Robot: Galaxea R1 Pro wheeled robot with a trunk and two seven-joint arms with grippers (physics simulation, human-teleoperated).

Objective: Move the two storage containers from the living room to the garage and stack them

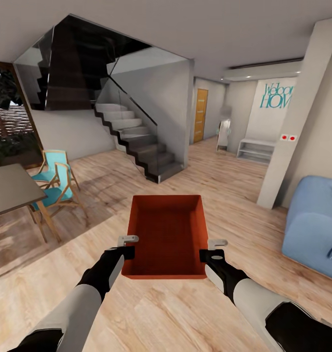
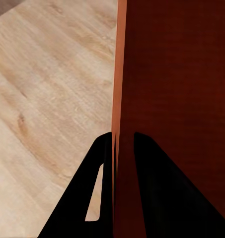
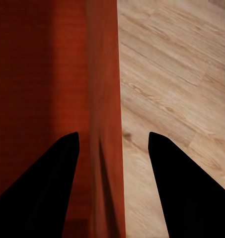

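Aloft over light wood planks, dead ahead at twelve o'clock: one orange-red storage container (image 1: 166, 234), open top up, carried between both arms in the living room.

Left gripper (image 1: 128, 245) at nine o'clock of the box, fingers (image 2: 106, 188) set close astride the left wall (image 2: 117, 99); right gripper (image 1: 215, 248) at three o'clock, straddled over the right wall (image 3: 105, 99) with fingers (image 3: 57, 178) set wider, contact impossible to tell. Staircase (image 1: 141, 142) at twelve, blue sofa (image 1: 315, 220) at three, table (image 1: 9, 188) and teal chairs (image 1: 55, 183) at nine.
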